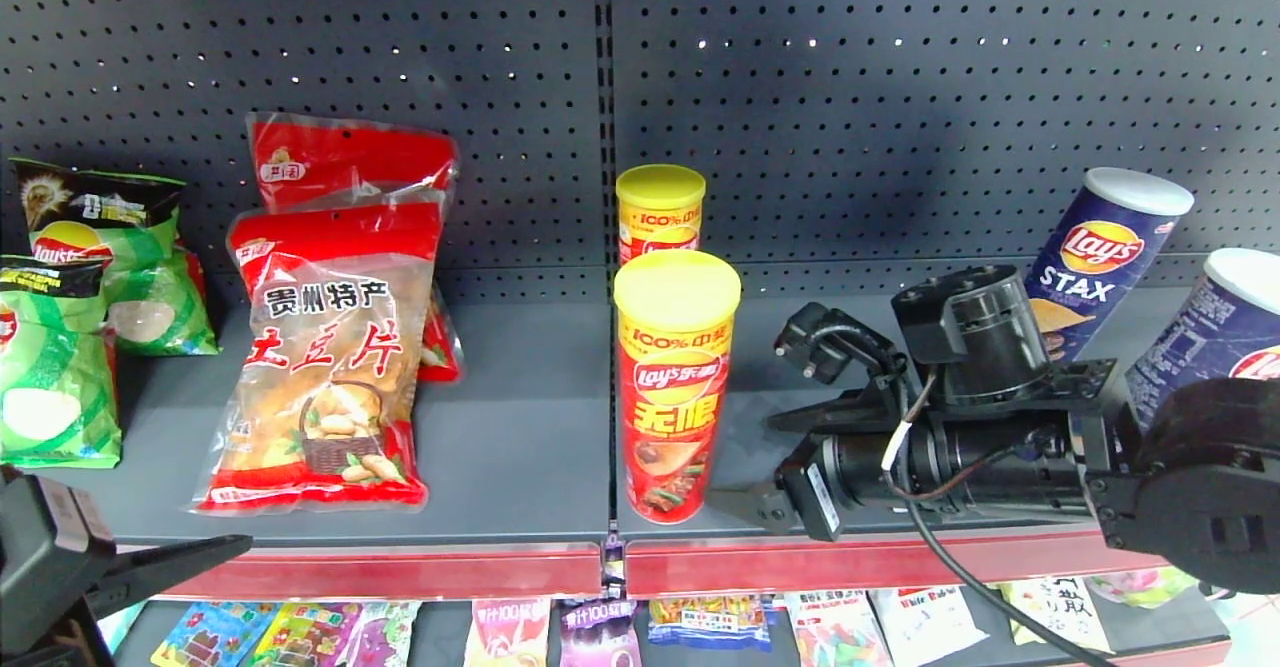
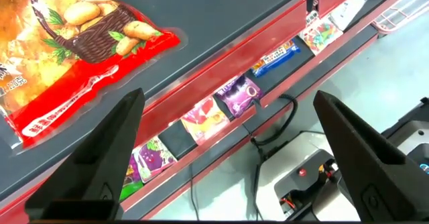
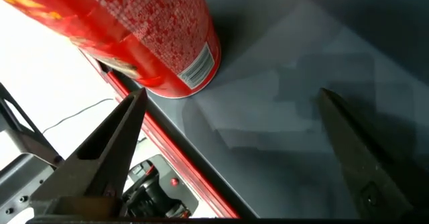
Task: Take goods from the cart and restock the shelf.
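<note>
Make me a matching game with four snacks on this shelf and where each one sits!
Snacks:
1. front red can
2. blue cans
3. big red bag
4. green bags

Places:
A. at the left end of the shelf
B. tilted, at the right end
C. upright at the front edge, in the middle
D. just right of the green bags, leaning back

Pairs: 1-C, 2-B, 3-D, 4-A
</note>
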`<state>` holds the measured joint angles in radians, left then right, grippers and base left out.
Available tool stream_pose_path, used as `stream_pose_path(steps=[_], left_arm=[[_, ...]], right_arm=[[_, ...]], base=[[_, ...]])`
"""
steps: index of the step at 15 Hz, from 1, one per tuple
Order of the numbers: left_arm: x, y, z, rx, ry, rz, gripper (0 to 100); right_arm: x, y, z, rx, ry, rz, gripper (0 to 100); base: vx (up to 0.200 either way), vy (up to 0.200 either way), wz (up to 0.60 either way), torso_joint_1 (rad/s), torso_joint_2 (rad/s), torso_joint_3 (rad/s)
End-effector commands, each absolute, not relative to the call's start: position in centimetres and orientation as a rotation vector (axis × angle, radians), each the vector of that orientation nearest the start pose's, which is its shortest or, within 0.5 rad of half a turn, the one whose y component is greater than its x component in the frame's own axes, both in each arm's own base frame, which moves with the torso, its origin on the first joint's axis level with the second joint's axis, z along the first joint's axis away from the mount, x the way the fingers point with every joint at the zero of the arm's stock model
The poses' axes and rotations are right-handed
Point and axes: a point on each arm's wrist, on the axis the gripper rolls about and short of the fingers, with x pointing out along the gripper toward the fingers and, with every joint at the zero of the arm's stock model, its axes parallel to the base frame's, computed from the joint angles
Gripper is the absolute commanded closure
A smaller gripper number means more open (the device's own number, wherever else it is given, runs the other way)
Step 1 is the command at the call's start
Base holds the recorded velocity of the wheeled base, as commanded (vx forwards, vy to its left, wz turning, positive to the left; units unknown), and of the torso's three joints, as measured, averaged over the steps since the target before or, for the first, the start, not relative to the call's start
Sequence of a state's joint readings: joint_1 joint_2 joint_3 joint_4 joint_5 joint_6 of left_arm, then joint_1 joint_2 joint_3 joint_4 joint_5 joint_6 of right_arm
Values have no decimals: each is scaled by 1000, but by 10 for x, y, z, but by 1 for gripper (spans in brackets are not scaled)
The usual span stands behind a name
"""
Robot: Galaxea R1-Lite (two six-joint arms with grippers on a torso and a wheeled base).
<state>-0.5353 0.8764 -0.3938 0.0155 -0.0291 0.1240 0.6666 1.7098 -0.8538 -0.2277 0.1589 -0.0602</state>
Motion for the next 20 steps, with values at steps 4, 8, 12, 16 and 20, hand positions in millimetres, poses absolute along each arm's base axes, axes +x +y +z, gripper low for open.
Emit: stream_pose_path(steps=[4, 8, 12, 16, 20], left_arm=[[76, -46, 168, 245, 455, -583, 0], [78, -47, 167, 247, 464, -585, 0], [78, -47, 167, 247, 465, -585, 0], [77, -47, 167, 248, 467, -585, 0], [77, -47, 166, 247, 472, -584, 0]], right_arm=[[228, 181, 153, -217, 610, 809, 0], [243, 171, 151, -221, 615, 702, 0], [248, 175, 148, -225, 618, 694, 0], [256, 182, 149, -223, 606, 698, 0], [254, 185, 149, -225, 607, 708, 0]], base=[[0, 0, 0, 0, 0, 0], [0, 0, 0, 0, 0, 0], [0, 0, 0, 0, 0, 0], [0, 0, 0, 0, 0, 0], [0, 0, 0, 0, 0, 0]])
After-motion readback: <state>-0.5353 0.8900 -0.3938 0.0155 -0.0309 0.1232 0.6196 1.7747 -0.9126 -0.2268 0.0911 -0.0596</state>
